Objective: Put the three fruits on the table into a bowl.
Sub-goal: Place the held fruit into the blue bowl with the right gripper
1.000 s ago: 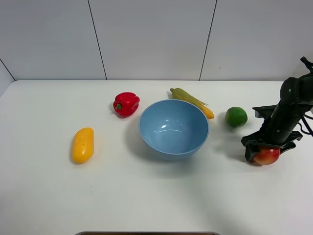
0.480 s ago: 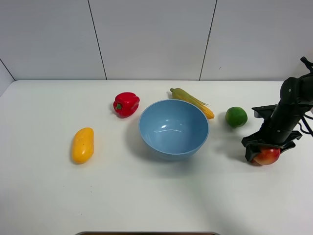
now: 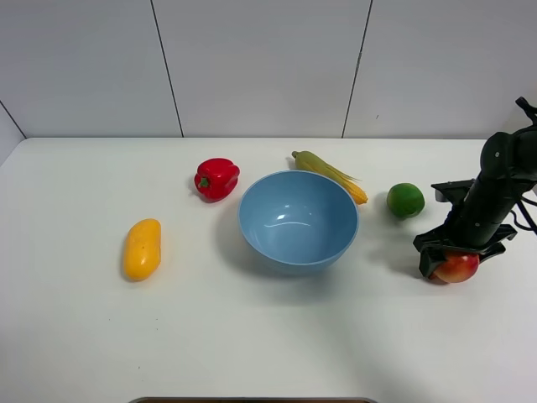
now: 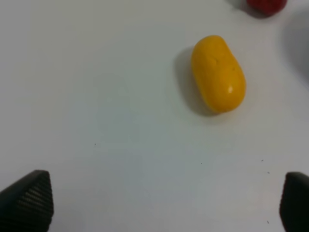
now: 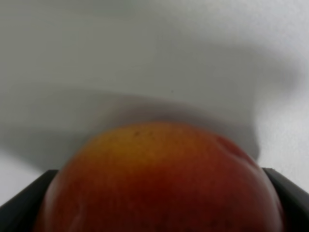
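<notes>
The right pincer (image 3: 459, 253) is gripping the red-orange fruit (image 3: 457, 269) at the right side of the table (image 3: 252, 336), apart from the blue bowl (image 3: 294, 252). The left pincer (image 4: 161, 203) is hanging open short of the mango (image 4: 218, 73).

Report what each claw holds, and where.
Right claw grips the red fruit by its two opposite sides. Left claw holds nothing.

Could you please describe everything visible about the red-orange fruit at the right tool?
The red-orange fruit is round and smooth-skinned, red shading to yellow-orange. It rests at the white table's right side, nearer the camera than the lime, with the right tool closed around it, fingers against both flanks.
</notes>
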`<action>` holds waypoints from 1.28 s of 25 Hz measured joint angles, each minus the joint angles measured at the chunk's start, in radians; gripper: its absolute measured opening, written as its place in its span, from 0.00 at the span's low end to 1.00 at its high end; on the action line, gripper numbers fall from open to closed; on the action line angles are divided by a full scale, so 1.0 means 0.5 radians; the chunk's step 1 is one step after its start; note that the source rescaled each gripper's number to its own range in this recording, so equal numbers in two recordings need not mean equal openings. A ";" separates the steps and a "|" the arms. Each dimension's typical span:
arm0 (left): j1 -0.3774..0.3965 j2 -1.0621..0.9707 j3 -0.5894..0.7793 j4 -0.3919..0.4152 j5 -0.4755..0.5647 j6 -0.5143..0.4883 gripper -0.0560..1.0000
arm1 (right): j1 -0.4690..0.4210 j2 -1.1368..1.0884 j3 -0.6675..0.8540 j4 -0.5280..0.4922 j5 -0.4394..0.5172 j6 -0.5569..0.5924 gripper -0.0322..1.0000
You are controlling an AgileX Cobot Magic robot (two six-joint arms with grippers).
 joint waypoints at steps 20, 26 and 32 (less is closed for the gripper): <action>0.000 0.000 0.000 0.000 0.000 0.000 0.88 | 0.000 -0.350 0.000 0.113 -0.002 0.006 0.35; 0.000 0.000 0.000 0.000 0.000 0.000 0.88 | 0.000 -0.597 -0.115 0.227 0.108 0.004 0.35; 0.000 0.000 0.000 0.000 0.000 0.000 0.88 | 0.071 -0.659 -0.414 0.390 0.363 -0.100 0.35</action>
